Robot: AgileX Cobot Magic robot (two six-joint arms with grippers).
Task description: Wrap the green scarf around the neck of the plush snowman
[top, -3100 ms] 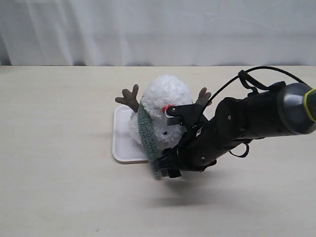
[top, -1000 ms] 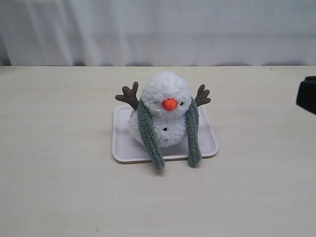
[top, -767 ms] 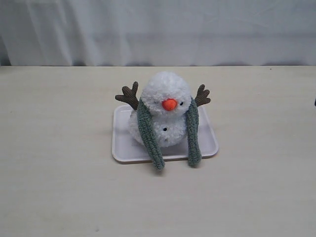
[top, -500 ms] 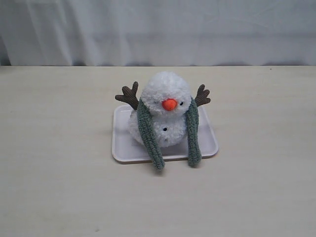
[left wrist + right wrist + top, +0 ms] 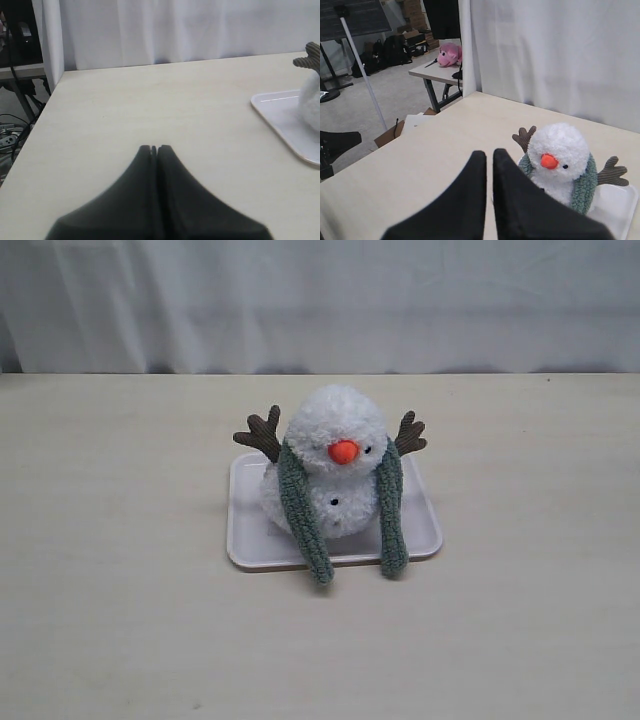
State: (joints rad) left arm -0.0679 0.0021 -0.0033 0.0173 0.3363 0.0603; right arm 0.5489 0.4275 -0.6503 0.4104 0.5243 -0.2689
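Claws appear only in the wrist views: the left claw (image 5: 154, 149) is clenched, its fingertips pressed together on nothing, over bare counter (image 5: 150, 100). The right claw (image 5: 489, 153) is likewise closed and empty, apart from the plush snowman (image 5: 560, 160). Only the exterior view gives the whole green scarf (image 5: 300, 515) — draped over the snowman's shoulders, both ends hanging down its front past the white tray's (image 5: 250, 535) near edge onto the counter. It probably runs behind the head, though that side is hidden.

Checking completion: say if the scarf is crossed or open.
Open: the fuzzy grey-green scarf falls in two separate ends down the white plush snowman.
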